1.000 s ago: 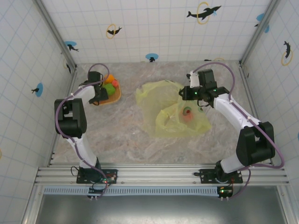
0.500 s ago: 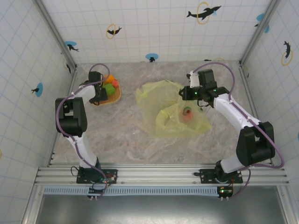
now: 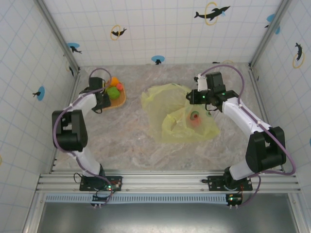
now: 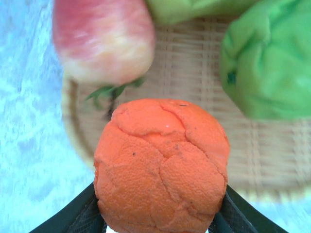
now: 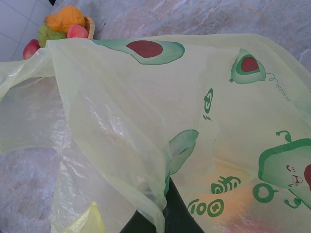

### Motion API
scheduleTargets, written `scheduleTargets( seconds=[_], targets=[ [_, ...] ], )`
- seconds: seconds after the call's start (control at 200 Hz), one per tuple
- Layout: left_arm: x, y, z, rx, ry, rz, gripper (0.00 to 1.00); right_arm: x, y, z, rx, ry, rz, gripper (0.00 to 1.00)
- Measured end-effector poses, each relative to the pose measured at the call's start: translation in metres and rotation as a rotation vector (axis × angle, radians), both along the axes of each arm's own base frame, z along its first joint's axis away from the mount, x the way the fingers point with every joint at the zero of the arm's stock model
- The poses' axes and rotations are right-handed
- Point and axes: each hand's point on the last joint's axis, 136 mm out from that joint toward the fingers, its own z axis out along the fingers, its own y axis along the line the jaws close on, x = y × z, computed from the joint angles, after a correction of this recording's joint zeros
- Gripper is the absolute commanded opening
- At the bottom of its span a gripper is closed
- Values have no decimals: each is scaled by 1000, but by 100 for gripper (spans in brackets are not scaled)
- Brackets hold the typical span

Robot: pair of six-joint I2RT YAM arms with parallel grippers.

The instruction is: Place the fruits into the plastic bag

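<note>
Seen from its wrist, the left gripper (image 4: 160,221) clasped an orange toy fruit (image 4: 161,165) over the woven tray (image 4: 189,68), beside one pinkish fruit (image 4: 102,41) and one green fruit (image 4: 267,58). The right gripper (image 5: 154,221) pinched a fold of the avocado-print plastic bag (image 5: 146,111). From overhead, the bag lay mid-table, well apart from the tray, one reddish fruit (image 3: 195,118) showing through.

One plastic bag (image 5: 146,111), one woven tray (image 4: 189,63), at least four fruits (image 5: 65,18) there, one in bag.
</note>
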Motion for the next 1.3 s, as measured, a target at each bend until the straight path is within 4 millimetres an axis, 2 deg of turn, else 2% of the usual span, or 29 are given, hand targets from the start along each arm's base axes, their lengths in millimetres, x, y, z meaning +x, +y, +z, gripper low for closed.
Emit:
scheduleTargets(
  seconds=[0.155, 0.255, 0.33, 0.375, 0.53, 0.666, 0.751, 0.826, 0.891, 1.161, 1.301],
  targets=[
    [-45, -15, 35, -58, -103, -7, 49, 0, 0, 0, 0, 0, 0, 0],
    [-72, -42, 57, -99, -177, -79, 49, 0, 0, 0, 0, 0, 1, 0],
    [-90, -74, 74, -143, -235, -169, 49, 0, 0, 0, 0, 0, 0, 0],
    [-102, -100, 82, -181, -262, -253, 48, 0, 0, 0, 0, 0, 1, 0],
    [-148, -178, 94, -311, -299, -526, 48, 0, -1, -1, -1, 4, -2, 0],
    [-173, -226, 99, -369, -307, -707, 48, -1, -1, -7, -6, 25, 0, 0],
    [-182, -252, 92, -362, -282, -810, 48, -3, 0, -9, -9, 35, 6, 0],
    [-182, -273, 83, -338, -248, -879, 48, -5, 1, -10, -11, 40, 13, 0],
    [-172, -287, 77, -314, -234, -898, 48, -8, 3, -12, -16, 47, 26, 0],
    [-100, -334, 68, -215, -291, -879, 48, -25, 7, -20, -65, 77, 93, 0],
    [-73, -355, 48, -174, -307, -901, 50, -26, 9, -16, -69, 71, 112, 0]
  ],
)
